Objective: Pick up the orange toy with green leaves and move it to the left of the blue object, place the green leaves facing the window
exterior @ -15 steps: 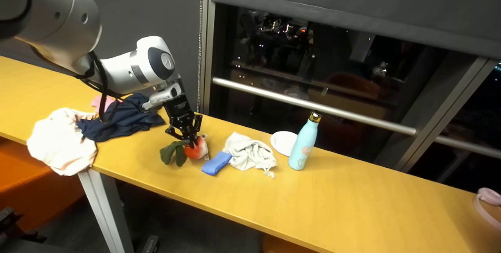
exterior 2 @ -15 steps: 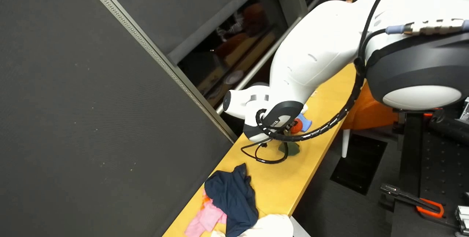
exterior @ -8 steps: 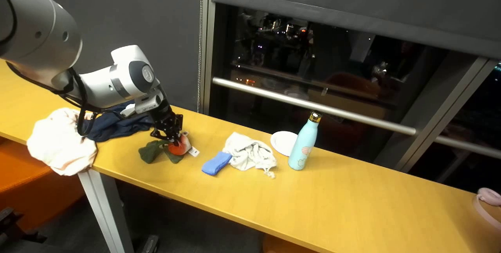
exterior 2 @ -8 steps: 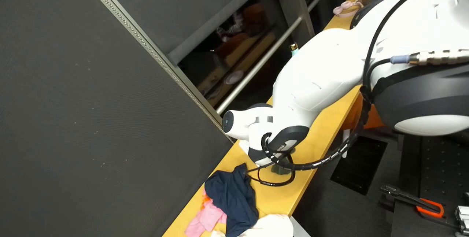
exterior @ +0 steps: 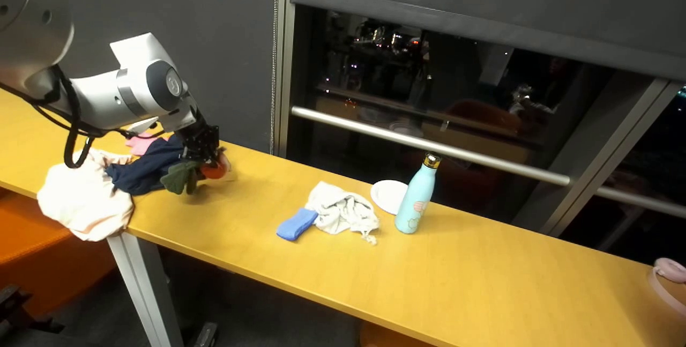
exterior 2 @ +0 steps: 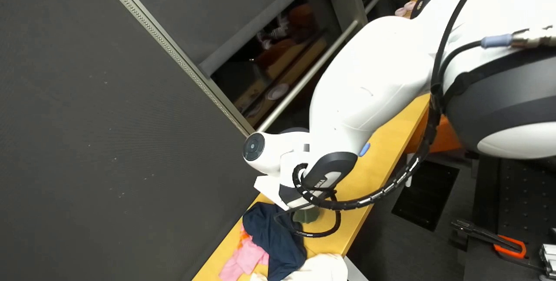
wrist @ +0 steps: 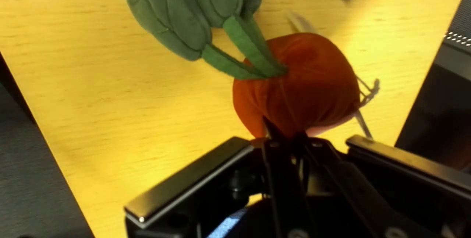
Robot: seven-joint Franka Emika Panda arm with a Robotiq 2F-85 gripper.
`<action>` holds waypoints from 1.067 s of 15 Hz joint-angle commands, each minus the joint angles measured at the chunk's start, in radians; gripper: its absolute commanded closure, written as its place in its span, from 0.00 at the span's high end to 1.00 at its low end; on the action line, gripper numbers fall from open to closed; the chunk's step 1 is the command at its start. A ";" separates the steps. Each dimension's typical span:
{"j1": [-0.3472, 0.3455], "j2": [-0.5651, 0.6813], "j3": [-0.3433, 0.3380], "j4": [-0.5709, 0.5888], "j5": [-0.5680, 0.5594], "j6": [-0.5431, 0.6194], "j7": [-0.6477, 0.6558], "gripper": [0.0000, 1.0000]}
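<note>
Yellow tbl (exterior: 455, 266) below, end effector (wrist: 284, 132) pinched almost tog. on orange toy (wrist: 309, 80) nr navy cloth (exterior: 142, 172).

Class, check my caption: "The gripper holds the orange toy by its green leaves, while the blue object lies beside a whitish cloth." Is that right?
Not quite: in the wrist view, the gripper holds the orange toy by its round body, not by its green leaves, which stick out free. In an exterior view, the blue object does lie beside a whitish cloth.
</note>
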 commanded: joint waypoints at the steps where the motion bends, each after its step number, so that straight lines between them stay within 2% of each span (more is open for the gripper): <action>1: -0.030 -0.117 0.043 -0.147 0.012 0.070 -0.091 0.02; 3: -0.058 -0.121 0.063 -0.172 -0.004 0.074 -0.112 0.02; 8: -0.125 -0.126 0.058 -0.236 0.007 0.080 -0.155 0.02; 14: -0.227 -0.082 0.044 -0.216 0.019 0.054 -0.188 0.04; 15: -0.238 -0.077 0.044 -0.211 0.021 0.051 -0.192 0.33; 16: -0.250 -0.074 0.045 -0.205 0.024 0.042 -0.197 0.34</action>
